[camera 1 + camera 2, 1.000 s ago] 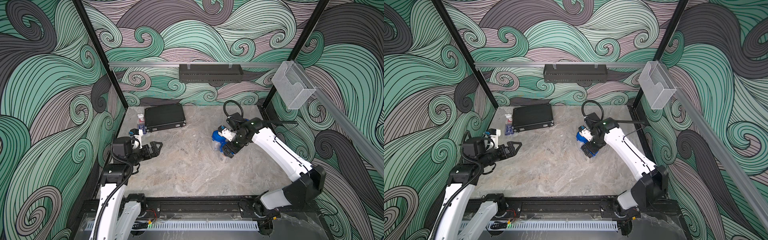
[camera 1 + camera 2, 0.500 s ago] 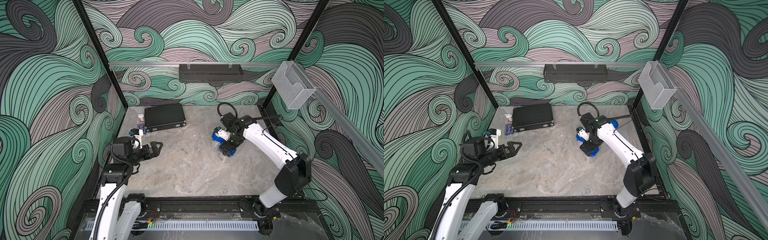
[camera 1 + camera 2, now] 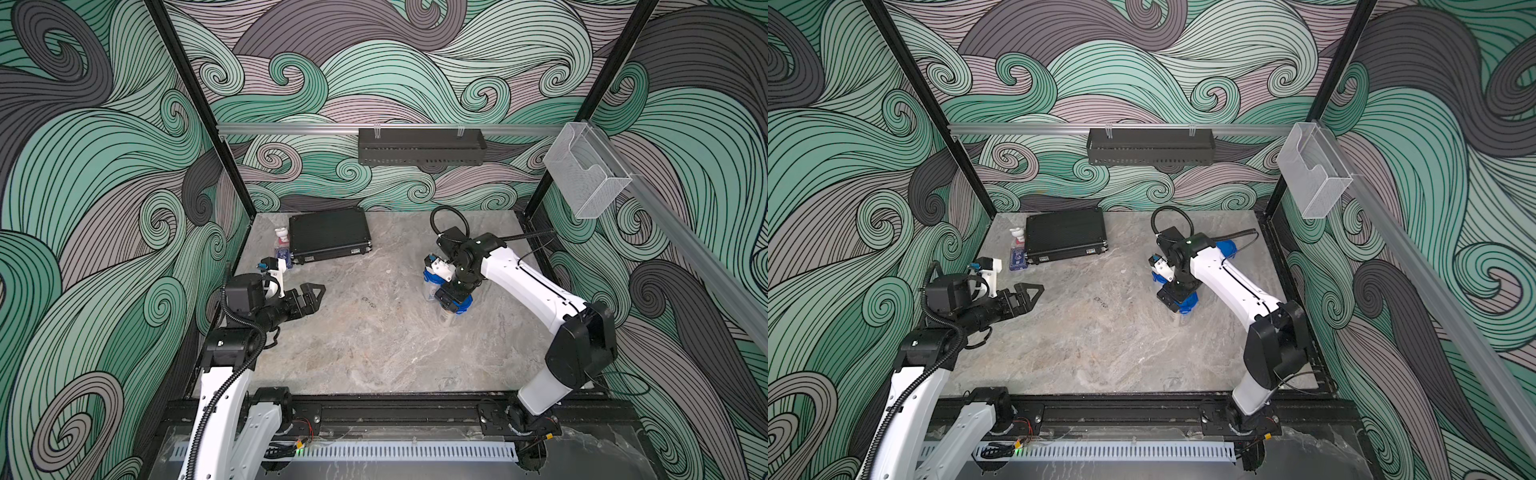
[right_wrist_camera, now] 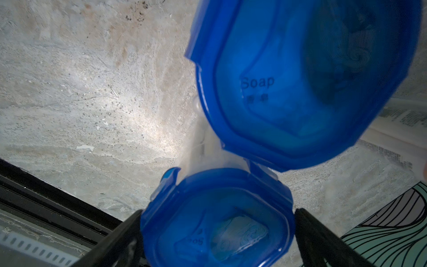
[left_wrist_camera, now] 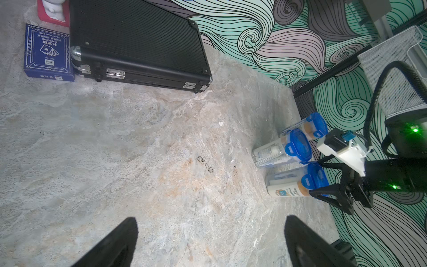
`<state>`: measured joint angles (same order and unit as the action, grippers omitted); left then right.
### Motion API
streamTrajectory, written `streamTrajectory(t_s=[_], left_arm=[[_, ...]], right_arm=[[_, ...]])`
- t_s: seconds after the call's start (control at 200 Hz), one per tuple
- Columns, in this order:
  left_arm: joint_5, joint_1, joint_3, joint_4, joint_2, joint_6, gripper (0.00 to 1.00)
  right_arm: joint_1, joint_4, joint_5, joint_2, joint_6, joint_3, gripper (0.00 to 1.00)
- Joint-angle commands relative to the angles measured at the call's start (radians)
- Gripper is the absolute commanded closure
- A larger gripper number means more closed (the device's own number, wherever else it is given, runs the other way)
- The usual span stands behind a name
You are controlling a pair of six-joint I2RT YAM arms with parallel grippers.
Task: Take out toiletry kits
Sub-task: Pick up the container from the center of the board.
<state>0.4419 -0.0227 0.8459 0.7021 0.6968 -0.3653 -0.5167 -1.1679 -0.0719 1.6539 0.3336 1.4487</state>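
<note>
The three toiletry kits (image 5: 269, 153) are standing upright in a tight cluster on the right half of the bench (image 3: 374, 345). Each is a clear tub closed by a blue snap lid, with white and tan contents showing through the walls. The right gripper (image 3: 455, 301) is pointing downward over the front kit (image 5: 284, 187), the one nearest the front edge of the bench. Its jaws are standing wide and are straddling that kit's blue lid (image 4: 217, 231), one jaw on each side and just beside the rim. Whether either jaw is touching the lid cannot be told, and the kit is resting on the bench with its lid on. The neighbouring lid (image 4: 300, 81) is showing the word "Soap" in the right wrist view. The third kit is sitting behind the other two, toward the right wall, and is mostly hidden by the right arm in the top left view, but its blue lid is showing behind the arm in the top right view. The left gripper (image 3: 313, 296) is hovering above the left side of the bench, well apart from the kits. Its jaws are standing wide with nothing between them. The black ribbed case (image 3: 328, 235) is lying closed at the back left of the bench, with a blue card box (image 5: 47, 53) lying just beside its left end.
</note>
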Motion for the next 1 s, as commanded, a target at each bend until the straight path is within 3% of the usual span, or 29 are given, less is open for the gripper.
streamTrajectory(t_s=[0.0, 0.285, 0.746, 0.996], left_arm=[[0.007, 0.007, -0.005, -0.005, -0.002, 0.015, 0.01], [0.006, 0.008, -0.005, -0.005, 0.000, 0.015, 0.01], [-0.014, 0.008, -0.003, 0.003, 0.003, 0.012, 0.01], [-0.020, 0.009, -0.003, 0.004, 0.003, 0.012, 0.01]], right_arm=[[-0.004, 0.003, -0.006, 0.012, 0.010, -0.017, 0.01], [-0.009, 0.033, -0.026, 0.018, 0.004, -0.046, 0.03], [-0.017, 0.037, -0.040, -0.024, -0.011, -0.068, 0.19], [-0.020, 0.037, -0.029, -0.107, -0.033, -0.107, 0.20]])
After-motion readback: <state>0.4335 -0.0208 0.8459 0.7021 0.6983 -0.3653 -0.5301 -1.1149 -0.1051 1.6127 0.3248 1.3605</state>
